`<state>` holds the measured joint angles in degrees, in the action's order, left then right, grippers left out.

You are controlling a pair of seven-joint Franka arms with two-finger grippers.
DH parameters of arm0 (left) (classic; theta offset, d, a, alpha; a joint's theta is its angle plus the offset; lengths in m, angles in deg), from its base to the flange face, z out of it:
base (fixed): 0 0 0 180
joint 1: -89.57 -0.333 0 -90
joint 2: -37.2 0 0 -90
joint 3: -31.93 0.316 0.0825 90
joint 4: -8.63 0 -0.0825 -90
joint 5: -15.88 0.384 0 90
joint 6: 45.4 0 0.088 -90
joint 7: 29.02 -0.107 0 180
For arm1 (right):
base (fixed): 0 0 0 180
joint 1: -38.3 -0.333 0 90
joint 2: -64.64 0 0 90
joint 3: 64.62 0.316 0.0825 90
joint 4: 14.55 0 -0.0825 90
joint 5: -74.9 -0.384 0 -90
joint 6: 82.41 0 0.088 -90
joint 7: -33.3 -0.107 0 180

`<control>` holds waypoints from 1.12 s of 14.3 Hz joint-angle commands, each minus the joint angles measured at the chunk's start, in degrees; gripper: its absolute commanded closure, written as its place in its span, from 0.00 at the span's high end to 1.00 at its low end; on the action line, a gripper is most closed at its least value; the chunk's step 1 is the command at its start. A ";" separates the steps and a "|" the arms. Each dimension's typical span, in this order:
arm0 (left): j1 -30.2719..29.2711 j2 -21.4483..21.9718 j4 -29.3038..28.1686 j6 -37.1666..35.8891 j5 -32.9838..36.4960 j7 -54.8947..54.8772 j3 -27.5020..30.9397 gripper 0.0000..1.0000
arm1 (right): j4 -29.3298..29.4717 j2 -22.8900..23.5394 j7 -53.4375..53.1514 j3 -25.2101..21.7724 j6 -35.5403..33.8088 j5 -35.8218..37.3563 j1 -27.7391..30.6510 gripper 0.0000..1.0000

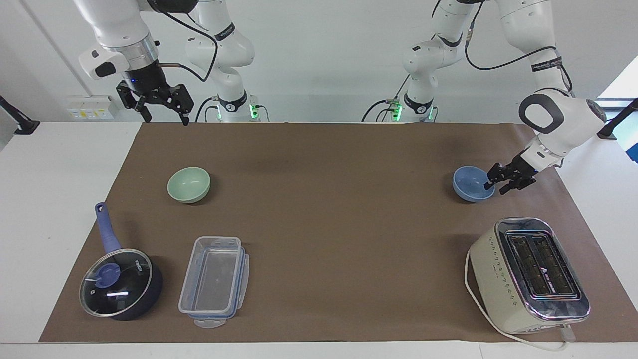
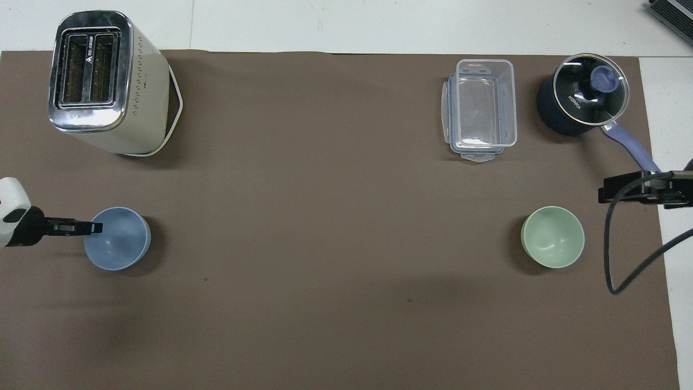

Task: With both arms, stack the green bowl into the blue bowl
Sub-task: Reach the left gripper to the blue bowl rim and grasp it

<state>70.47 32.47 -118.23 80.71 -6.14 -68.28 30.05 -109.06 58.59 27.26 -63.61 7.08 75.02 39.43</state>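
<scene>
My left gripper [image 1: 491, 184] straddles the blue bowl [image 1: 471, 182] rim — grip unclear. My right gripper [image 1: 162, 107] waits spread, high above the green bowl [image 1: 189, 184] — untouched.

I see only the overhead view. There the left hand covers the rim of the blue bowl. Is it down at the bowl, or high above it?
Observer: In the facing view the left hand is low, level with the rim of the blue bowl.
Operator: And the right hand? My view shows only a part of it.
Observer: The right hand hangs high over the brown mat, well above the green bowl.
</scene>
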 commanded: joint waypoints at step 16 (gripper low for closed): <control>11.61 9.12 -3.21 -2.62 -0.65 9.70 0.47 0.00 | 0.91 0.33 1.21 0.30 -0.99 -0.04 0.53 1.00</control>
<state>77.94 39.14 -119.02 78.17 -6.16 -61.74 29.82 -109.06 58.59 27.26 -63.61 7.08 75.02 39.43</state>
